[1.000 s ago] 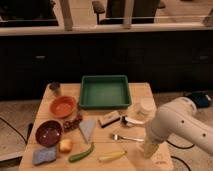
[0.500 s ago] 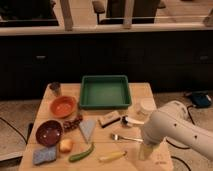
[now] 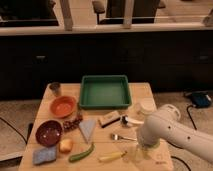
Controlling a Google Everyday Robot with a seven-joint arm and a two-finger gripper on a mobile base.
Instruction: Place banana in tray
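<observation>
Tabletop (image 3: 142, 95) of pale wood fills the middle of the scene, set before dark cabinets. White robot arm (image 3: 175, 135) reaches in from the lower right, over the table's front right corner. Its gripper (image 3: 139, 151) hangs low at the arm's end, just right of the banana; it is spread open.

Green tray (image 3: 105, 78), the biggest item, sits at the back centre of the table with nothing in it. An orange bowl (image 3: 63, 106) stands to its left, with a dark red bowl (image 3: 49, 132) in front of that. A blue sponge (image 3: 45, 155) lies at the front left corner, and a grey-blue wedge (image 3: 87, 129) lies near the centre.

A long green vegetable (image 3: 82, 152) lies at the front, beside a round apple (image 3: 65, 145). A fork (image 3: 122, 136) lies right of centre. The banana (image 3: 112, 156), small and pale yellow, lies on the table near the front edge, well apart from the tray, between the green vegetable and the gripper. A small cup (image 3: 55, 88) stands at the back left.
</observation>
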